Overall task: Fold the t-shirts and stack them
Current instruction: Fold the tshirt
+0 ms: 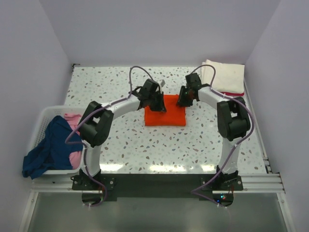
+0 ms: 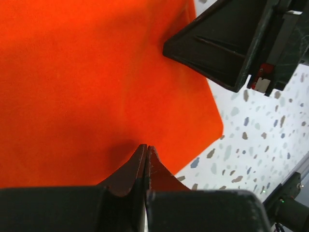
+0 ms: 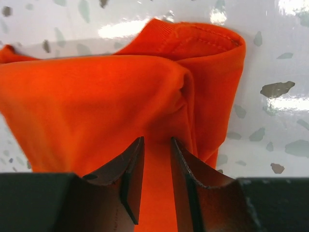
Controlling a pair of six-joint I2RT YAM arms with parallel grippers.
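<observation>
The bright orange t-shirt (image 1: 165, 117) lies folded into a rectangle at the table's middle. My left gripper (image 1: 157, 102) is over its middle; in the left wrist view the gripper (image 2: 146, 146) is shut, jaws together with no cloth between them, tips on the orange t-shirt (image 2: 87, 82). My right gripper (image 1: 185, 99) is at the far right corner. In the right wrist view the gripper (image 3: 157, 140) has its jaws narrowly apart, over the orange t-shirt (image 3: 96, 101). A folded cream-white t-shirt (image 1: 224, 77) lies on a red one (image 1: 232, 93) at back right.
A white slatted basket (image 1: 42, 118) stands at the left edge, holding a navy blue t-shirt (image 1: 48, 147) that hangs over its front and a pink t-shirt (image 1: 73, 121). The right gripper's body (image 2: 231, 43) shows close by in the left wrist view. Speckled tabletop (image 1: 145, 150) lies in front.
</observation>
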